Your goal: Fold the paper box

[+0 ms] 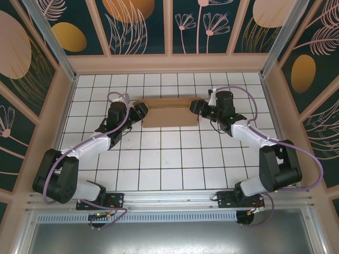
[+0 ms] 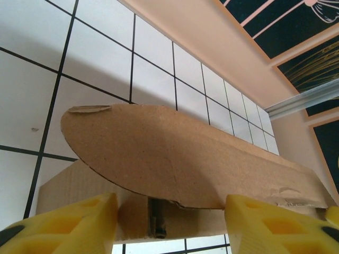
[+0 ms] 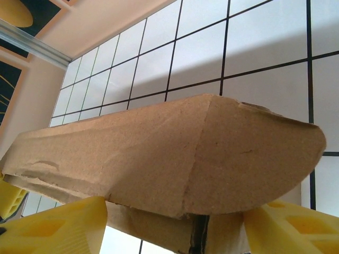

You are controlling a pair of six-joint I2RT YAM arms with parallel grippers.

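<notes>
Top external view: left claw (image 1: 141, 111) and right claw (image 1: 194, 108), both spread wide, gripping nothing, flank the paper box (image 1: 168, 115) on the table (image 1: 169, 159).

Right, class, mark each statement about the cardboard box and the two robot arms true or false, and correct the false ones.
1. The paper box lies between the left gripper and the right gripper. True.
2. The box is white. False: it is brown cardboard.
3. The left gripper's fingers are yellow. True.
4. The box lies at the near edge. False: it lies toward the far side of the table.
</notes>
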